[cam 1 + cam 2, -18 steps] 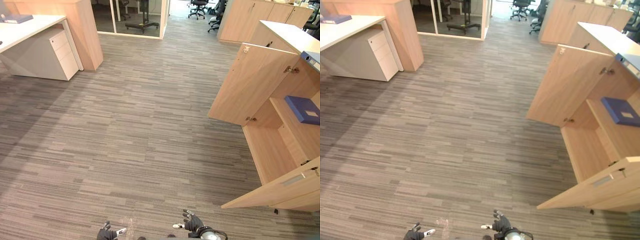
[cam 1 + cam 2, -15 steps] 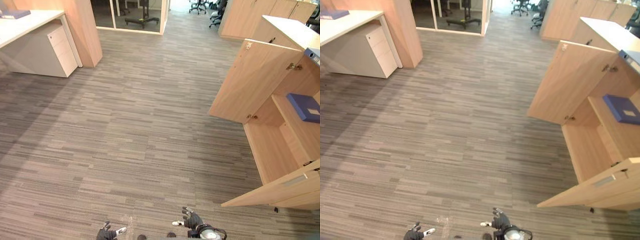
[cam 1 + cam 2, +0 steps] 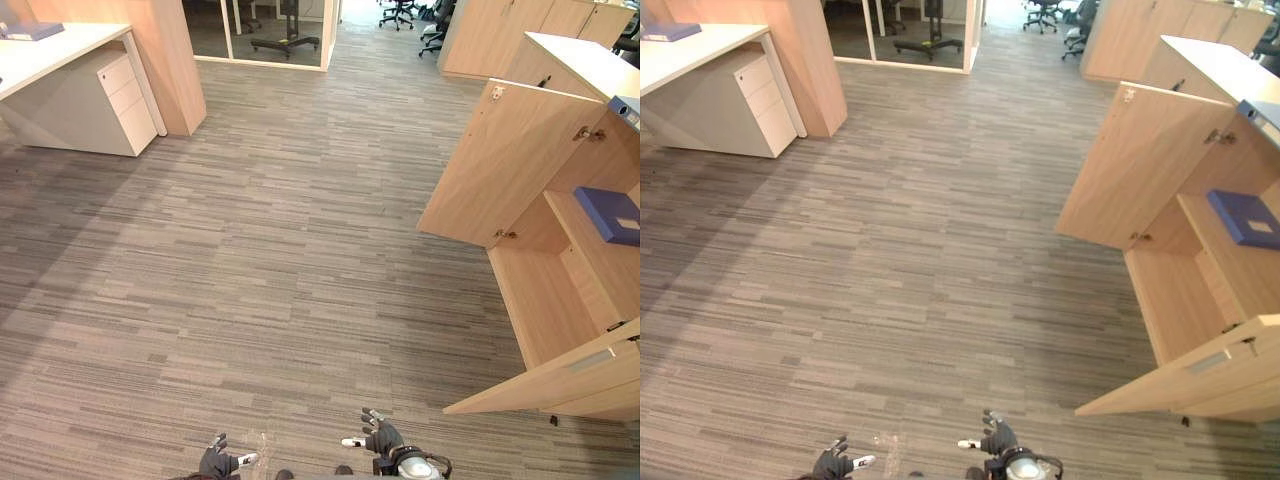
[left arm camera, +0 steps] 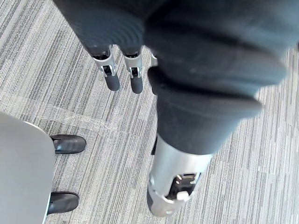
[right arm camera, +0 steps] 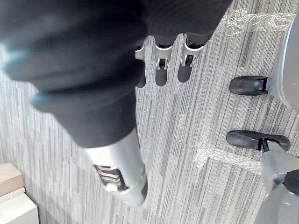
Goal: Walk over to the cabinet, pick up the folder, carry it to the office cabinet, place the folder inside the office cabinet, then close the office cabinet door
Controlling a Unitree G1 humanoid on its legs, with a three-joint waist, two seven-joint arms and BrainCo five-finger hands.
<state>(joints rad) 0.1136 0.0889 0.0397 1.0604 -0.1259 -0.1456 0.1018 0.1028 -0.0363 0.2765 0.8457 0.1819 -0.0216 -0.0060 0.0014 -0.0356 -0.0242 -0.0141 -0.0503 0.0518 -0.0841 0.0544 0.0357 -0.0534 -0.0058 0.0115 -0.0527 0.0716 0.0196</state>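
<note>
I am looking down at an office with a grey striped carpet (image 3: 260, 260). The office cabinet (image 3: 560, 290), of light wood, stands with both doors swung out. The far door (image 3: 500, 165) and the near door (image 3: 560, 380) frame its open front. A blue folder (image 3: 1243, 218) lies flat on the shelf (image 3: 1200, 250) inside the cabinet, towards the far door's side. Its long axis runs along the shelf's front edge, one short end pointing at the far door's hinges and the other at the near door. A pale label sits on its face near the latter end. The left hand (image 3: 215, 462) and the right hand (image 3: 380, 440) hang low over the carpet, well apart from the cabinet's open front, the right hand the nearer to it. In the left wrist view the fingers (image 4: 112, 77) are straight and hold nothing. In the right wrist view the fingers (image 5: 161, 70) are likewise straight and empty. Far across the carpet from the cabinet stands a white desk (image 3: 60, 55) with a drawer unit (image 3: 125, 95), and a second blue folder (image 3: 30, 32) lies on that desk.
</note>
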